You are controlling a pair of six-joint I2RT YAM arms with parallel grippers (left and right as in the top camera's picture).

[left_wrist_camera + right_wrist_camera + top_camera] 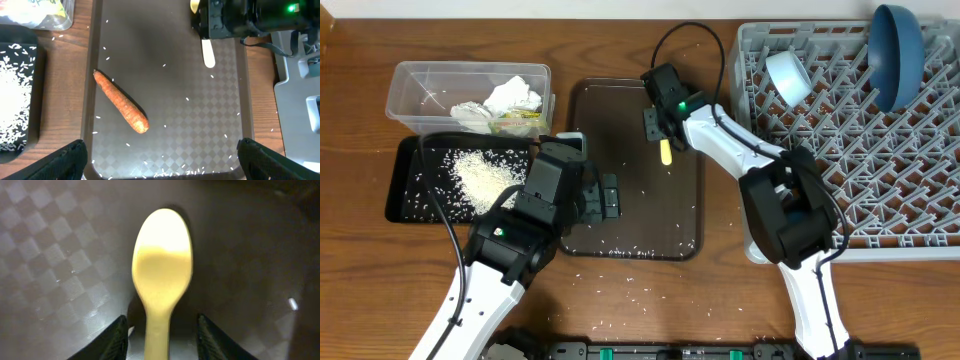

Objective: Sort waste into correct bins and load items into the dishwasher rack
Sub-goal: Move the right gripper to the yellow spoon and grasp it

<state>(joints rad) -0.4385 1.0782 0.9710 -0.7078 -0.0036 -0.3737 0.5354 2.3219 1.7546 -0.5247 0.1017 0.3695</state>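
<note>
Yellow plastic spoon point(161, 265) lies flat on the dark brown tray point(620, 120), near its far edge. The right gripper point(162, 337) sits low over the handle, one finger on each side with a thin gap on both, so it is not squeezing. From above it hides most of the handle. The left gripper point(162, 165) is open very wide, holds nothing, and hangs over the tray's left side. The orange carrot point(120, 107) lies slanted in front of it; from above the left arm covers it. Loose rice grains point(187, 99) dot the tray. Left of it, the clear tub point(410, 95) holds crumpled napkins point(510, 98) and the black tray point(400, 160) holds a white rice heap point(485, 175). The grey rack point(880, 190) on the right holds a dark blue bowl point(897, 50) and a white bowl point(788, 75).
</note>
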